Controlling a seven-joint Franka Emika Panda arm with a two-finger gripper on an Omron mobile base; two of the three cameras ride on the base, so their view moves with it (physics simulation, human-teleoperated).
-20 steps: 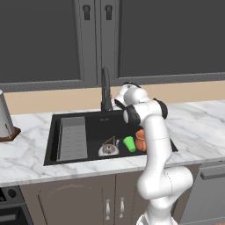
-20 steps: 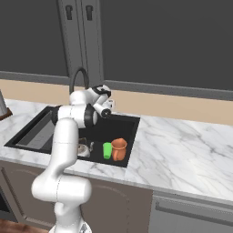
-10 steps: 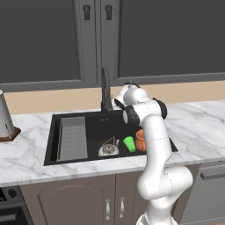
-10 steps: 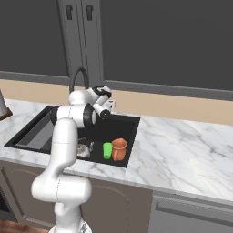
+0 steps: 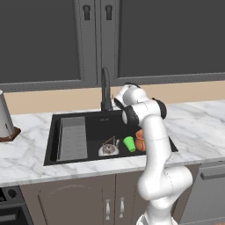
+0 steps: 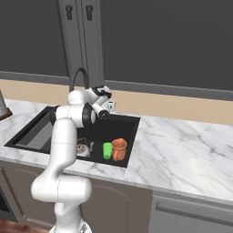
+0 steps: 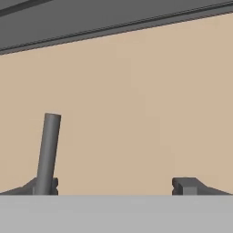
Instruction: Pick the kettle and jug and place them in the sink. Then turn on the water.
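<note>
In the black sink (image 5: 97,126) (image 6: 131,128) stand the silver kettle (image 5: 108,149) (image 6: 83,149), a green cup (image 5: 129,143) and the orange jug (image 5: 140,140) (image 6: 119,149), side by side at the front. My arm covers part of the jug in the left base view and part of the kettle in the right base view. My gripper (image 5: 116,102) (image 6: 109,107) (image 7: 116,186) hovers above the sink's back edge beside the dark faucet (image 5: 105,90) (image 6: 79,78), open and holding nothing. A dark grey rod (image 7: 48,152) stands by its left fingertip. No water shows under the spout.
A grey ribbed tray (image 5: 72,138) lies in the sink's left half. A whitish appliance (image 5: 4,116) stands on the counter at far left. White marble counter (image 5: 197,123) (image 6: 191,150) stretches to the right. Dark cabinets hang above the beige wall (image 7: 136,100).
The gripper's jaws have spread wider. The arm has shifted slightly, and the things in the sink have stayed where they were.
</note>
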